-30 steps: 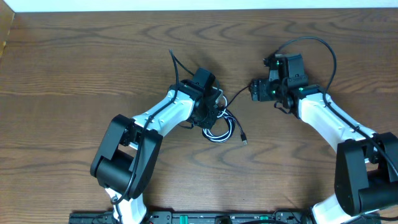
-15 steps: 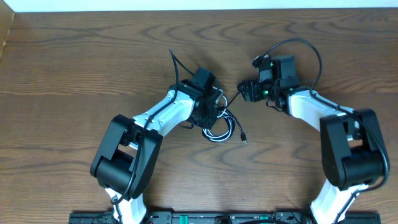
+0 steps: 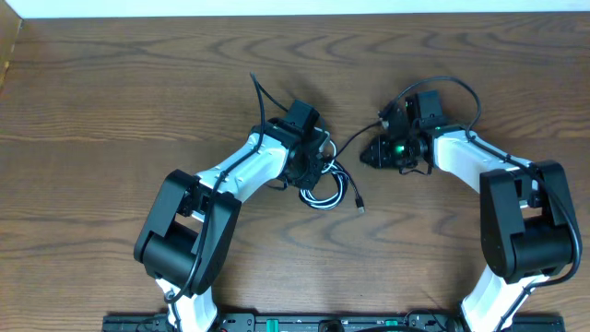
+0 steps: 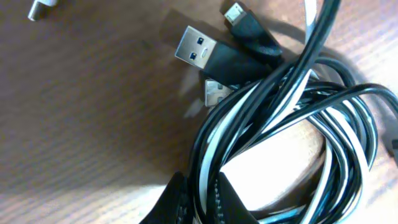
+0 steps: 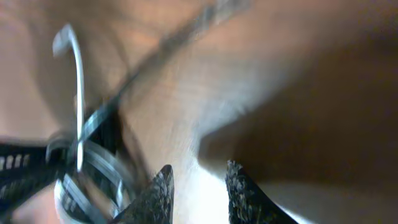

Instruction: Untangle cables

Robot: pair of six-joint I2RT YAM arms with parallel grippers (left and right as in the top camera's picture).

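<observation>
On the table (image 3: 111, 92), beneath the left gripper (image 4: 200, 198), the cables (image 3: 324, 192) are lying as one coil, black and white strands winding through each other, so the untangling is barely getting started. The left gripper is clamping tight on a few of those strands. The right gripper (image 5: 196, 191) is hovering near the left gripper's right side, jaws slightly apart and gripping nothing, a loose black strand running toward it. The black USB plug (image 4: 208, 55) is poking out of the coil just beyond the left gripper.

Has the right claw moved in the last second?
Yes. The right claw has dropped toward the near edge of the table, ending slightly closer to the cables, which stayed put.
</observation>
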